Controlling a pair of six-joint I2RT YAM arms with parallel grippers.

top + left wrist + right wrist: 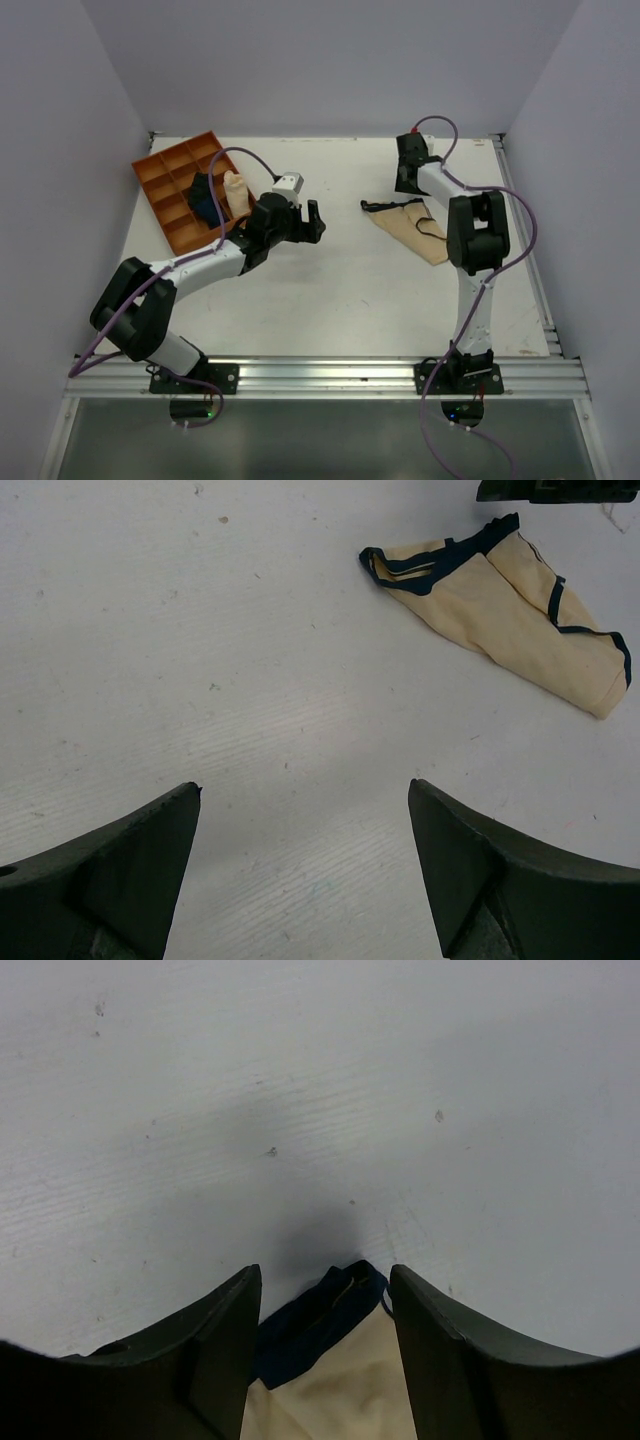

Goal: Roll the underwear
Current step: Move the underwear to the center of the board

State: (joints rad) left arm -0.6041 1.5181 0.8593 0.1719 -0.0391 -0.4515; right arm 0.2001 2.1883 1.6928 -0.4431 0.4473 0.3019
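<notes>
With its jaws partly open and pinching nothing, my right gripper (325, 1270) points down at the far end of the underwear (340, 1390), whose dark-banded edge lies between the fingertips; the arm behind it folds high at the elbow above the worktop (330, 300). The underwear lies flat to the right of the worktop's middle. My left gripper (305, 785) is wide open and empty, its arm stretched low toward the worktop's middle, well apart from the cloth.

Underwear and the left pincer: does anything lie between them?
No. In the left wrist view, only bare white table separates the left pincer from the underwear.
</notes>
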